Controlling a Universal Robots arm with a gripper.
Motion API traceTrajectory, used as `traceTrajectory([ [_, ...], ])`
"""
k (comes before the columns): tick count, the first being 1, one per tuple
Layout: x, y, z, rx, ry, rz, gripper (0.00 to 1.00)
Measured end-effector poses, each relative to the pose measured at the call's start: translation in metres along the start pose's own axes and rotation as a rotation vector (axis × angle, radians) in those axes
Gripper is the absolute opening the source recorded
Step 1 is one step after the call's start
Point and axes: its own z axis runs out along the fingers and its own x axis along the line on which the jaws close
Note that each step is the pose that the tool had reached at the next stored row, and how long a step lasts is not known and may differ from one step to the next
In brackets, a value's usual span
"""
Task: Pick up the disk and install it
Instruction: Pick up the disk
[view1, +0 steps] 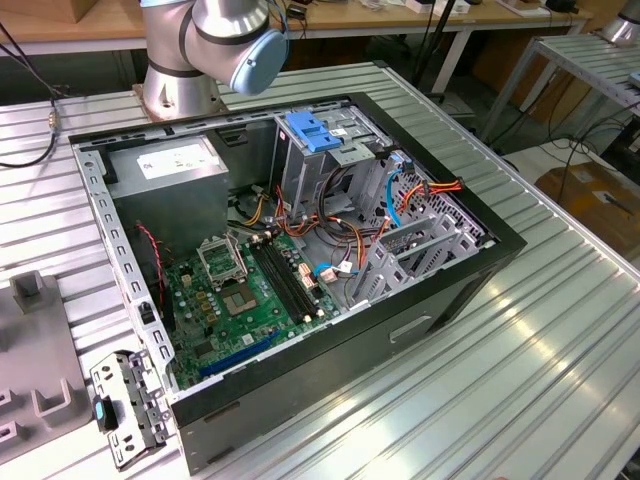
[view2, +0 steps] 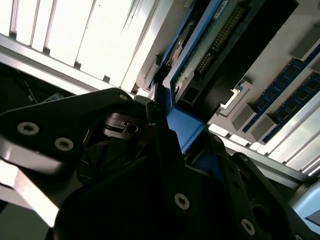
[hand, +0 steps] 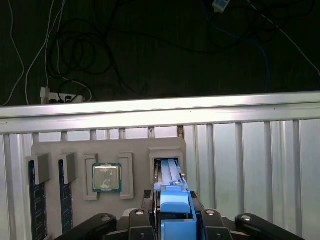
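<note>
The disk (hand: 172, 187) stands on edge in both wrist views, its blue side rail (hand: 176, 212) facing the camera. Its far end is at a slot of the grey holder tray (hand: 135, 150). My gripper (hand: 175, 216) has its dark fingers (hand: 142, 220) pressed against both sides of the disk, shut on it. In the second wrist view the disk's green circuit board (view2: 210, 47) and blue rail (view2: 182, 127) run between my gripper's (view2: 175, 125) fingers. I cannot tell whether the disk has left the slot. The open computer case (view1: 480, 260) lies on the table in the exterior view.
A processor chip (hand: 106, 178) and memory sticks (hand: 35, 195) sit in the same tray. The case holds a metal drive cage topped by a blue bracket (view1: 313, 132), a grey power supply (view1: 170, 165), a green motherboard (view1: 245, 295) and loose cables. The arm's base (view1: 180, 70) stands behind the case.
</note>
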Motion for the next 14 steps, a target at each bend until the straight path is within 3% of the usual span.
traceTrajectory([
  [14,0.0,0.0,0.0007,0.0001,-0.0001,-0.013,0.37],
])
